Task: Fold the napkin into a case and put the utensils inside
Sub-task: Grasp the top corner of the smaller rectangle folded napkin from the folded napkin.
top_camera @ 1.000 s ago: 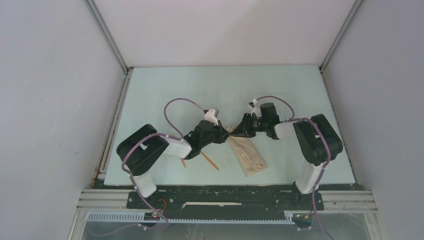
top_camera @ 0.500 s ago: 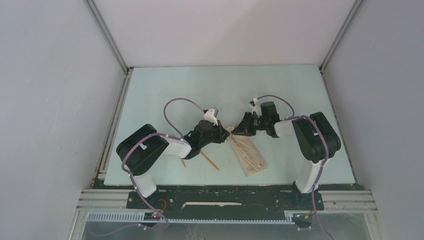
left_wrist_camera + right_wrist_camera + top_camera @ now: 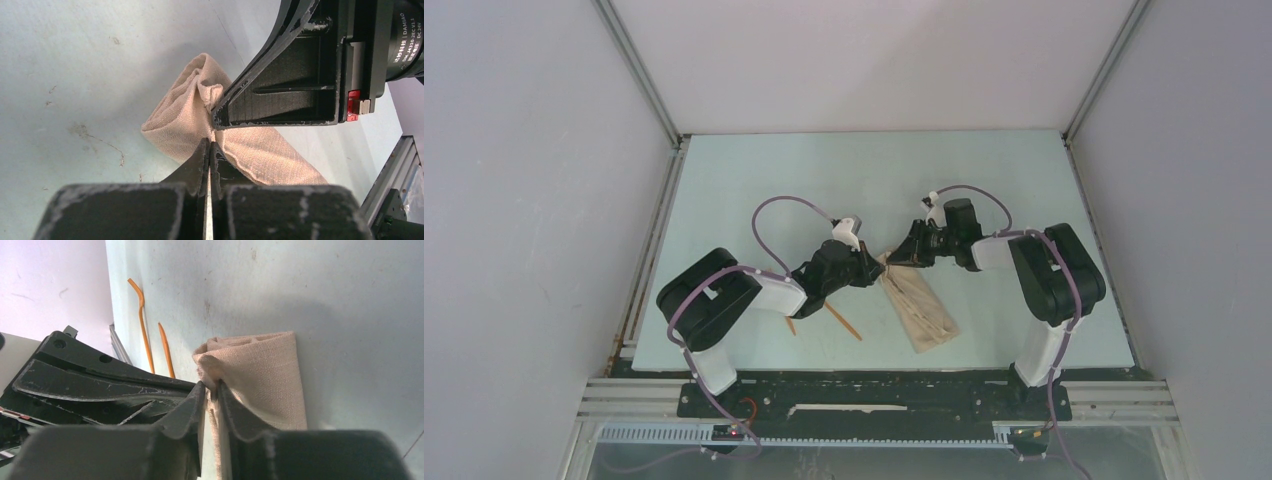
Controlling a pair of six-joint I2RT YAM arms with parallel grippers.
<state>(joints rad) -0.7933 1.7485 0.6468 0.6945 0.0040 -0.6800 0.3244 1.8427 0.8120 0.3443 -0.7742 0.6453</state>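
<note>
The napkin [image 3: 919, 310] lies folded into a narrow beige case, slanting toward the near edge. At its far end both grippers meet. My left gripper [image 3: 210, 144] is shut, tips pinching the puckered cloth [image 3: 180, 125] at that end. My right gripper [image 3: 211, 386] is shut on a fold of the same end [image 3: 260, 370], with cloth showing between its jaws. The two orange utensils lie on the table left of the case: a curved fork [image 3: 142, 325] and a pointed knife [image 3: 166, 350]. In the top view one utensil [image 3: 844, 322] shows and the other [image 3: 790, 325] is mostly under the left arm.
The pale green table [image 3: 754, 190] is walled by white panels at the back and sides. An aluminium rail [image 3: 874, 395] runs along the near edge by the arm bases. Purple cables loop above both wrists.
The right gripper has drawn slightly toward the far side, closing its jaws on the cloth end. The left arm and the utensils have not moved.
</note>
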